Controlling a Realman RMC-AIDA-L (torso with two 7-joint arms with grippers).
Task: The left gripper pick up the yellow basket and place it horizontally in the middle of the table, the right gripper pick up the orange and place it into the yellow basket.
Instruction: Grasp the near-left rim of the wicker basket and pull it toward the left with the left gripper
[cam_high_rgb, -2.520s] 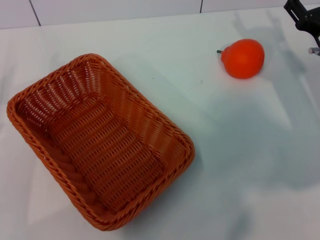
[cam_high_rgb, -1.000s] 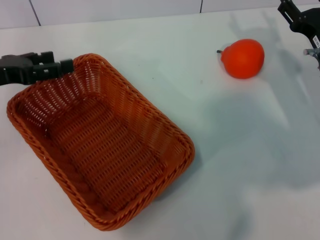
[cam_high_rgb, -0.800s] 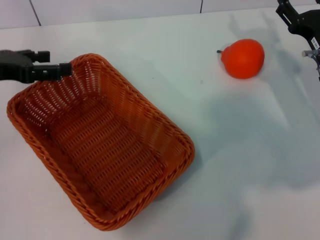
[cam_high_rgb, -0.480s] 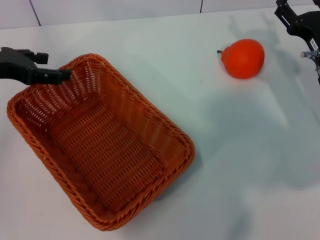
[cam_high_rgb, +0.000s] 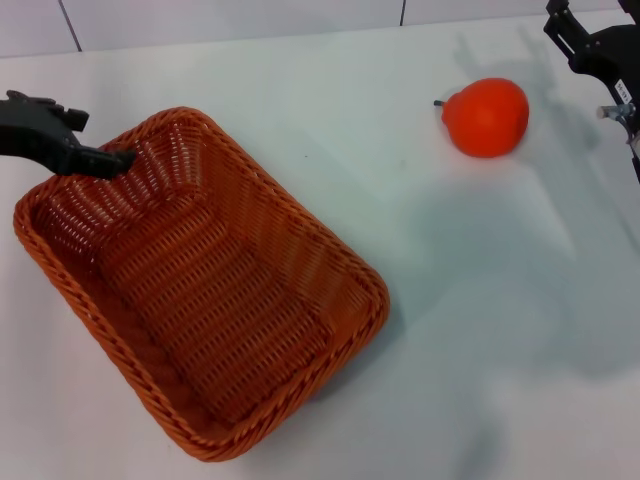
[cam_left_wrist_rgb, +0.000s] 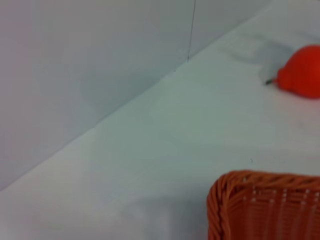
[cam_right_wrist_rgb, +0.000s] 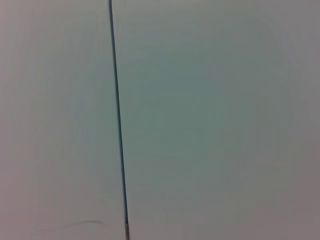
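Observation:
The basket (cam_high_rgb: 200, 280), an orange-brown woven rectangle, lies skewed on the left half of the white table (cam_high_rgb: 450, 330). My left gripper (cam_high_rgb: 100, 138) is at the basket's far left corner, open, with one fingertip (cam_high_rgb: 122, 157) at the rim and the other outside it. A basket corner (cam_left_wrist_rgb: 265, 205) also shows in the left wrist view. The orange (cam_high_rgb: 487, 116) rests on the table at the far right, its stem nub pointing left. It also shows in the left wrist view (cam_left_wrist_rgb: 302, 70). My right gripper (cam_high_rgb: 585, 40) hangs at the top right edge, apart from the orange.
A pale wall with dark vertical seams (cam_high_rgb: 404, 12) runs along the table's far edge. The right wrist view shows only a pale surface with one dark seam (cam_right_wrist_rgb: 117, 125).
My left gripper came in from the left and its fingertip dropped to the basket's far left rim. My right gripper crept slightly left. The basket and orange have not moved.

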